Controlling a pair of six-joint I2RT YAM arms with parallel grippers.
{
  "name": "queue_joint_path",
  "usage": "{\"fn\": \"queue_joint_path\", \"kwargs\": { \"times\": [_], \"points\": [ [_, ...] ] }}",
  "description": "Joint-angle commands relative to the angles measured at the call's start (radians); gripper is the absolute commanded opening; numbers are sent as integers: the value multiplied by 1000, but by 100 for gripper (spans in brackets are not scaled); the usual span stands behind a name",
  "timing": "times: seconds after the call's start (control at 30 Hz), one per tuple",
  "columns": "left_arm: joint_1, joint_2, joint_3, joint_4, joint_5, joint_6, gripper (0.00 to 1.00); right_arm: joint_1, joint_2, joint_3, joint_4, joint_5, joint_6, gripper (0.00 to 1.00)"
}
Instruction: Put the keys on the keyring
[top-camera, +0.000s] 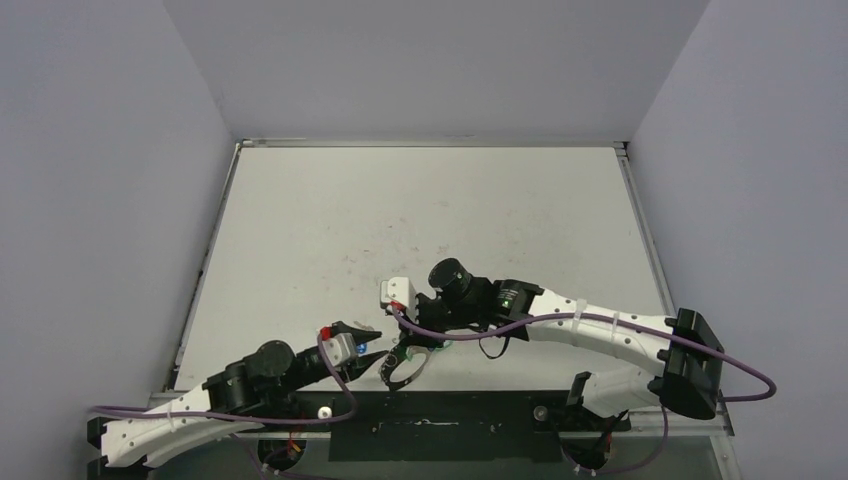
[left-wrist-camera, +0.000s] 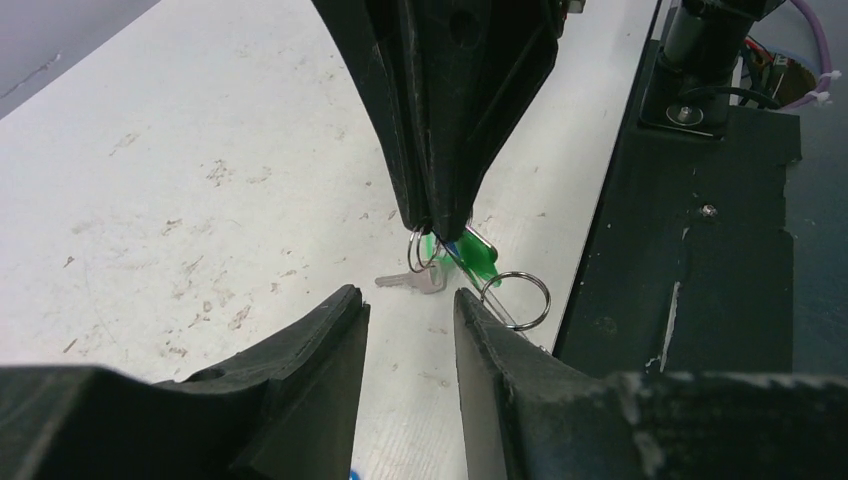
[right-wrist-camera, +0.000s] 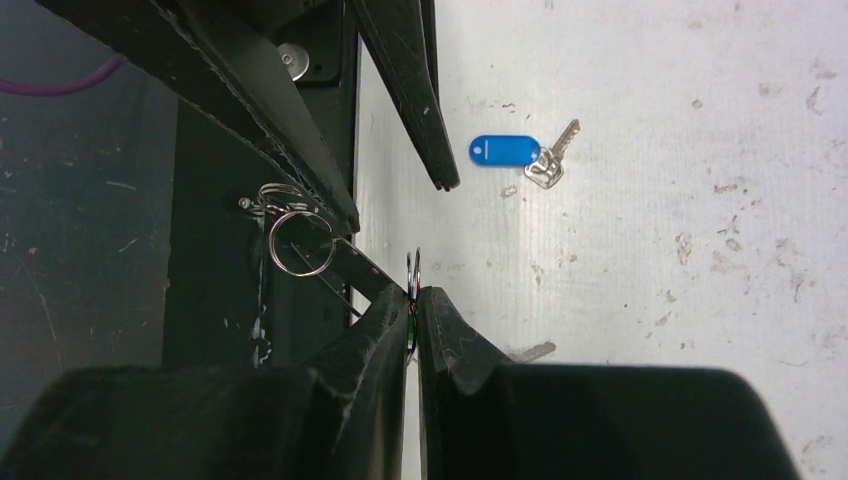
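Observation:
My right gripper (right-wrist-camera: 413, 292) is shut on the small split ring of a green key (left-wrist-camera: 476, 256), well above the table's near edge. Its silver blade (left-wrist-camera: 408, 283) hangs clear of the table. The keyring (top-camera: 390, 374) hangs from my right gripper at the near edge, and its thin wire (left-wrist-camera: 505, 308) runs past a small ring (left-wrist-camera: 522, 297). My left gripper (left-wrist-camera: 408, 298) is open and empty, pointing at the right gripper's fingertips (left-wrist-camera: 436, 218) a short way off. The blue key (right-wrist-camera: 505, 152) lies flat on the table beyond the right fingers. A second green key is not clearly seen.
The black base strip (left-wrist-camera: 690, 290) with bolts runs along the table's near edge, below the keyring. Grey walls close the table on three sides. The two grippers (top-camera: 378, 352) (top-camera: 404, 352) nearly meet in the top view.

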Motion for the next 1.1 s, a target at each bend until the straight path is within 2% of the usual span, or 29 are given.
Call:
{"fn": "queue_joint_path", "kwargs": {
  "times": [0.0, 0.17, 0.4, 0.53, 0.6, 0.8, 0.97, 1.07],
  "points": [
    [-4, 54, 94, -21, -8, 46, 36, 9, 33, 96, -107, 3, -26, 0],
    [-4, 146, 138, -28, 9, 61, 37, 18, 60, 122, -142, -6, -33, 0],
    [-4, 268, 169, 42, 33, 52, 37, 38, 81, 144, -158, -4, -36, 0],
    [-4, 322, 162, 78, 44, 57, 32, 45, 78, 145, -151, -8, -33, 0],
    [-4, 337, 148, 108, 59, 55, 29, 45, 75, 143, -145, -12, -31, 0],
    [-4, 348, 109, 196, 78, 43, 30, 47, 68, 135, -139, -11, -31, 0],
    [-5, 330, 103, 179, 101, 27, 32, 47, 68, 133, -139, -10, -30, 0],
    [-4, 316, 94, 173, 110, 25, 28, 47, 66, 129, -132, -9, -27, 0]
  ]
}}
